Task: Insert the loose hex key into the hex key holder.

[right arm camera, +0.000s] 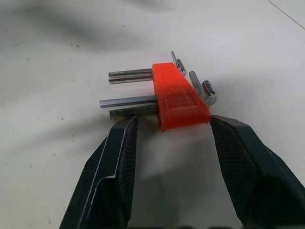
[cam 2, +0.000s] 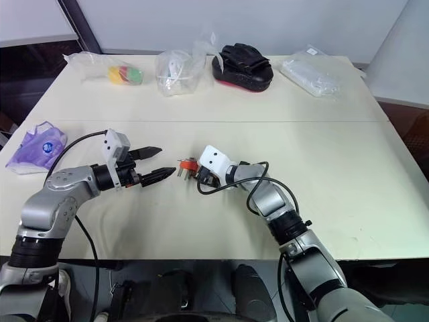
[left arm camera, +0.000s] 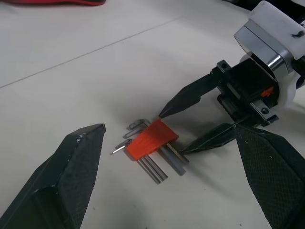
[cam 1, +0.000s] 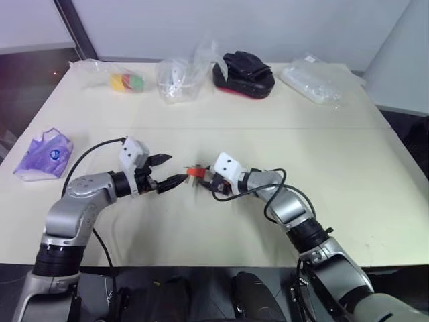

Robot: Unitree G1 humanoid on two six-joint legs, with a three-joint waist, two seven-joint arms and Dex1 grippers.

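Hex key holder (right arm camera: 178, 98), orange, flat mid-desk (cam 1: 348, 154), keys seated.
I see right gripper (right arm camera: 169, 125) spread astride one end; left gripper (cam 1: 165, 172) wide apart, just beside.

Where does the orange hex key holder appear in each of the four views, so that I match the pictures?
Left eye view: hex key holder on the table, centre, between both grippers.
Right eye view: centre, slightly left.
Left wrist view: centre, lying flat.
Right wrist view: centre, just beyond the fingertips.
Shared landmark: the right gripper beside it.

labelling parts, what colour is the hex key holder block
Orange-red hex key holder, best in the right wrist view.
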